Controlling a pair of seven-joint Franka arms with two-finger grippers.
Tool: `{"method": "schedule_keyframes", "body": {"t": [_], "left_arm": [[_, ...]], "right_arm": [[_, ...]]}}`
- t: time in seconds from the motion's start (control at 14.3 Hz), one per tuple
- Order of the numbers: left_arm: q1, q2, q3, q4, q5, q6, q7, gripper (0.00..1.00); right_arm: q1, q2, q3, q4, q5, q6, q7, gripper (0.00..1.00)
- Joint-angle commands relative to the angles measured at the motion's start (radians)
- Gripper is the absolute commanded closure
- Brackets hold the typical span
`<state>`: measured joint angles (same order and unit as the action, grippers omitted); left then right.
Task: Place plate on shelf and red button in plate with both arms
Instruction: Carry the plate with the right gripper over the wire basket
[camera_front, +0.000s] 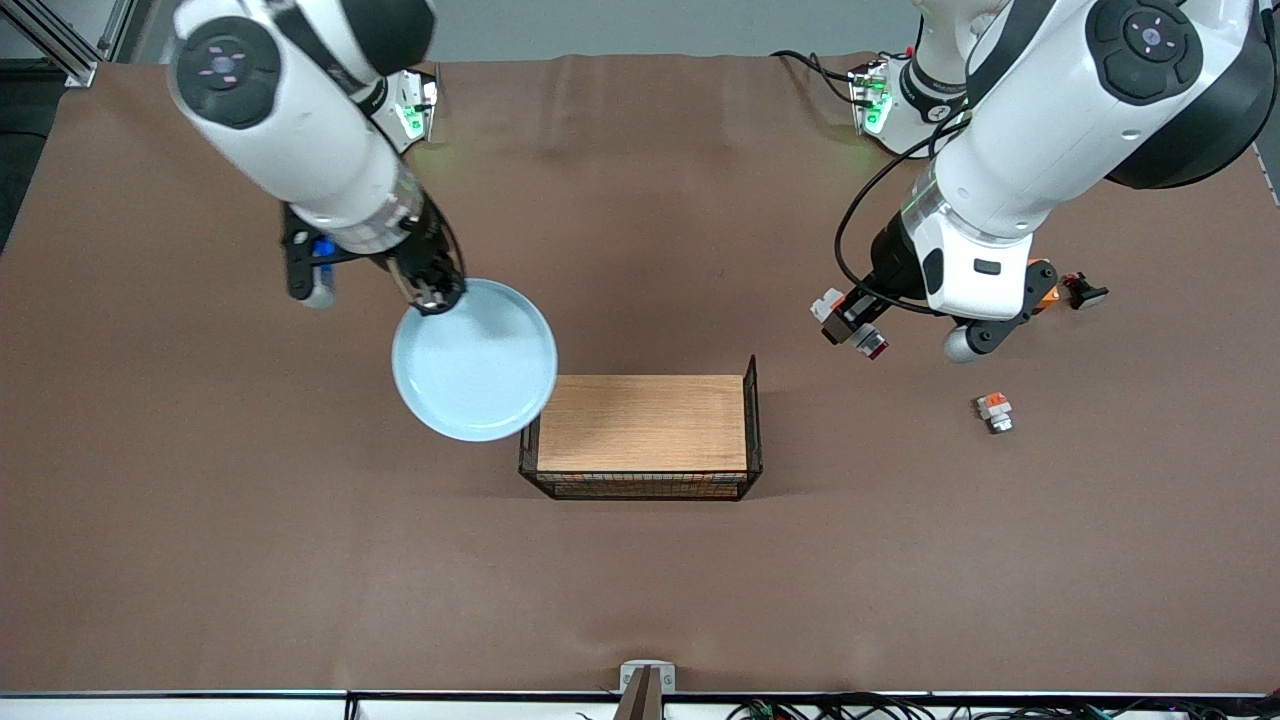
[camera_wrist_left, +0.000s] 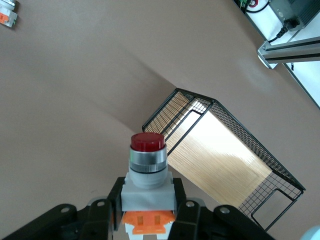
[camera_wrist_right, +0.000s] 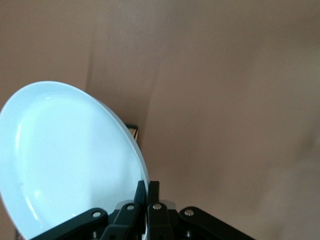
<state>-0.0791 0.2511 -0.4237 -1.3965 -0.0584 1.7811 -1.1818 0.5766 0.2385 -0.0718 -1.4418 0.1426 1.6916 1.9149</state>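
Surface: brown table cover (camera_front: 640, 590); a wire-walled wooden tray (camera_front: 645, 423) sits mid-table
Right gripper (camera_front: 432, 293): jaws pinched on the plate (camera_front: 475, 372) rim; plate in the air, tilted, overlapping the tray's corner
Left gripper (camera_front: 848, 318): jaws clamped on the red button (camera_wrist_left: 147, 167) body; long axis runs crosswise to the jaws, red cap on the side away from the tray
Table, near left arm: a spare white-orange switch part (camera_front: 995, 411)

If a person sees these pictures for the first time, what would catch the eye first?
Probably the round pale blue plate, held by its rim in the right gripper above the table, overlapping the wooden tray's corner toward the right arm's end. Next, the red-capped push-button clamped in the left gripper, over the brown table.
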Motion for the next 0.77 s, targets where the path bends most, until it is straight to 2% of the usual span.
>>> {"method": "schedule_keyframes", "body": {"t": [0.0,0.28,0.7], "left_arm": [[-0.002,-0.004,-0.003,0.016,0.009,-0.002,-0.033,0.7],[-0.004,-0.006,-0.003,0.016,0.008,-0.002,-0.045,0.7],[-0.014,0.005,-0.007,0.016,0.006,0.004,-0.093,0.7]], "right_arm": [[0.071,0.099,-0.013,0.105,-0.012,0.025,0.178,1.0],[0.114,0.237,-0.016,0.259,-0.02,0.025,0.297,1.0],[0.19,0.318,-0.019,0.296,-0.077,0.089,0.447,1.0]]}}
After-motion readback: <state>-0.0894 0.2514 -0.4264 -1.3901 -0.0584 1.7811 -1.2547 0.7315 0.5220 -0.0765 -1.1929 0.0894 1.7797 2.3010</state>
